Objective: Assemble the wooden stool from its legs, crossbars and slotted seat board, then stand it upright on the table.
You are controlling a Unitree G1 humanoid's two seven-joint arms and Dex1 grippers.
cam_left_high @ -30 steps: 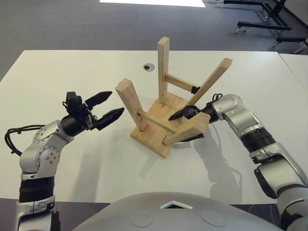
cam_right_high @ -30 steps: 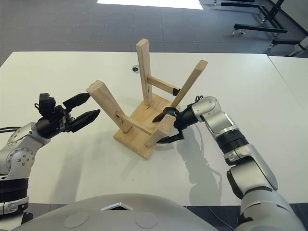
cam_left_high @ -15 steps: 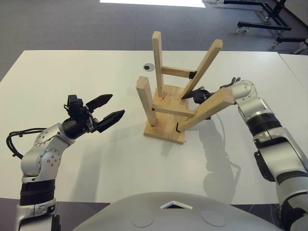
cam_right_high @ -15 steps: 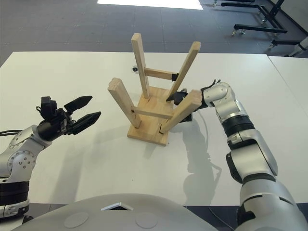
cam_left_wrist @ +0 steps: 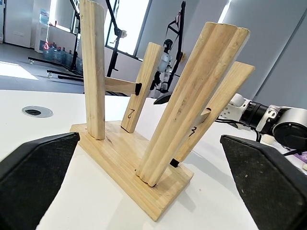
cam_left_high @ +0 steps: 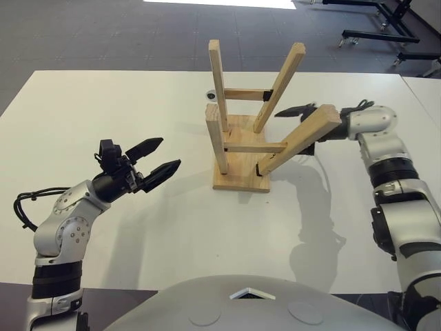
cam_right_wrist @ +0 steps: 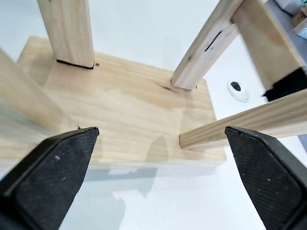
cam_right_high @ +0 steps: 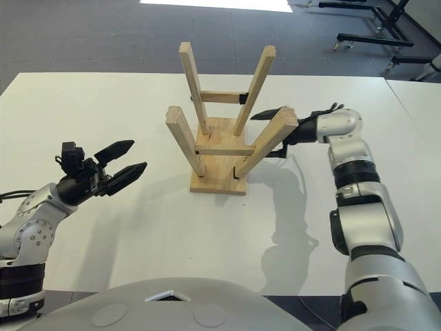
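Stool sits upside down mid-table, seat board flat, its four legs pointing up and splaying outward. The right gripper is beside the right-hand legs, fingers apart. The left gripper, fingers spread, hovers well apart.

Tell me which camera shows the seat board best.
Right wrist view: the seat board is close, its face plain. Eye views show it small beneath the legs; left wrist view, low and slantwise.
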